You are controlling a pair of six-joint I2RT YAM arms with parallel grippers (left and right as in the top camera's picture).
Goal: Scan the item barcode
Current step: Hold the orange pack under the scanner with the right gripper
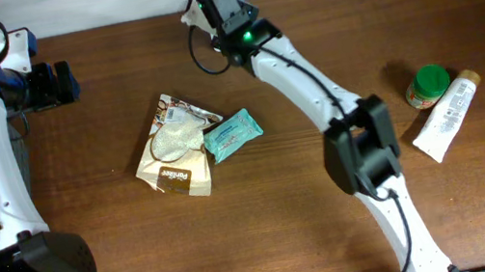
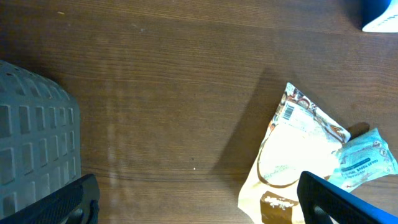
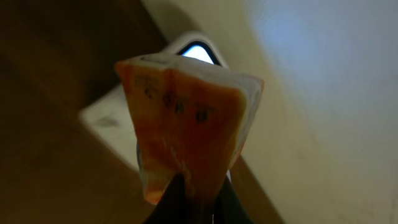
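Observation:
An orange packet [image 3: 186,124] is pinched between the dark fingers of my right gripper [image 3: 198,186], which is shut on its lower end. Right behind the packet stands a white scanner [image 3: 109,115] with a lit window [image 3: 198,52]. From overhead, my right gripper [image 1: 204,15] reaches to the table's far edge, and the packet is mostly hidden under the wrist. My left gripper [image 1: 54,85] hovers at the far left, open and empty. In its own view the left gripper [image 2: 199,208] has its fingers spread wide over the wood, a grey latticed object and a tan pouch.
A tan pouch [image 1: 174,147] with a barcode label [image 2: 287,112] lies mid-table, with a teal wipes pack [image 1: 231,134] overlapping its right edge. A green-lidded jar [image 1: 430,84] and a white tube [image 1: 446,116] lie at the right. A grey latticed object [image 2: 31,143] is close to the left gripper.

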